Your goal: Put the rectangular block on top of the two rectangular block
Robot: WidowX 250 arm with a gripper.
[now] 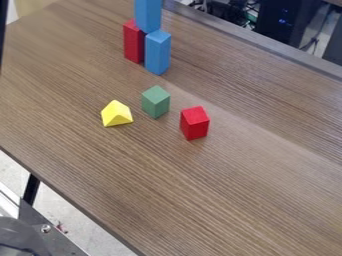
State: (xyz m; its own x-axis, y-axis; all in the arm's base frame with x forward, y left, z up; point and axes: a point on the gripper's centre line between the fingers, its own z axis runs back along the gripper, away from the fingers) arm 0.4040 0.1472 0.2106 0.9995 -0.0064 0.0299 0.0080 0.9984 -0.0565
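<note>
table: brown wood-grain top, runs on a diagonal, cut off at right and bottom of frame
background, upper right: black casing with small blue lights, cut off by top edge; tangled cables beside it, hard to sort out
upper blue block: top center-left, upright, its top end cut off by the frame; its lower end meets the tops of the pair below, exact contact hard to make out
lower blue block: upright, under the upper one
tall red block: upright, just left of lower blue block, partly hidden at its top right
end effector: can't tell if spread, pressed together or pinching
green block: center-left, below the pair
small red block: right of green, apart from it
yellow block: left of green, sloped faces, apart
left edge, upper: thin dark strip, cut off, unclear what
lower left: black leg, partly hidden by table; metal plate and dark rounded part, both cut off
</note>
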